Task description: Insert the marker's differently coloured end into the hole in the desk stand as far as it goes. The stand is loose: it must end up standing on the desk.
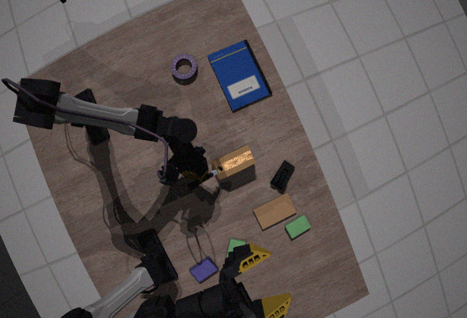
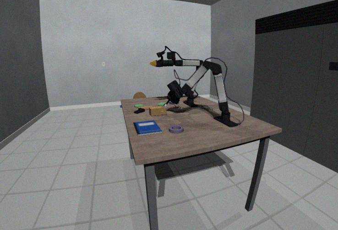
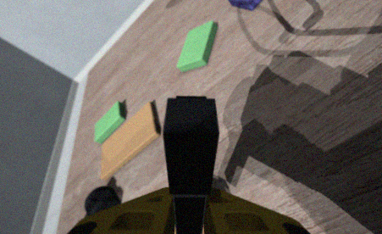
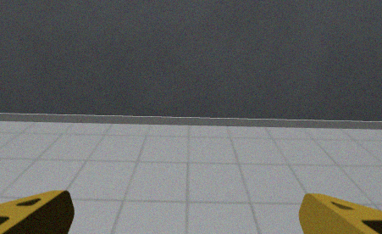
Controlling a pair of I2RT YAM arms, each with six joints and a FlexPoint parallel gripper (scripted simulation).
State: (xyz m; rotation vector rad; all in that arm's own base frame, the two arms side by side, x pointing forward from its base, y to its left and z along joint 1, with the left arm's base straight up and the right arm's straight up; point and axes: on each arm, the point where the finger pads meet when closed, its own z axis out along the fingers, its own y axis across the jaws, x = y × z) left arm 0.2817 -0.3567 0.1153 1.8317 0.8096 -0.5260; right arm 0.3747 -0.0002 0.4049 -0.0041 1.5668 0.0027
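Plain room, robot-arm worktable [image 1: 143, 54] [image 2: 207, 137]
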